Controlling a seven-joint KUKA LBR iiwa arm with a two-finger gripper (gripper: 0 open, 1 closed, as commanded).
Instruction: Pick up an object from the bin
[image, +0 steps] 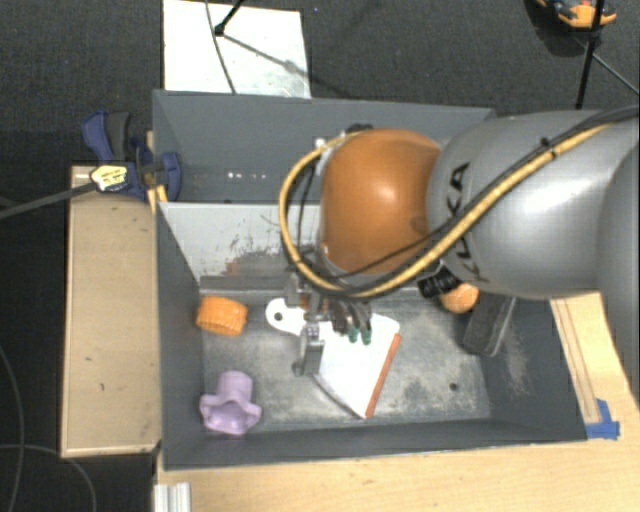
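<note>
My gripper (312, 348) hangs low in the middle of the bin, under the arm's orange dome. It is over the left corner of a flat white booklet with an orange edge (358, 378) that lies on the bin floor. A small white plastic piece (283, 316) lies just left of the gripper, close to it. Further left sits an orange ribbed cap (221, 316).
A purple lumpy toy (230, 403) lies in the front left corner. At the right, partly under the arm, are an orange ball (460, 298) and a dark grey block (486, 326). The arm covers the back right of the bin.
</note>
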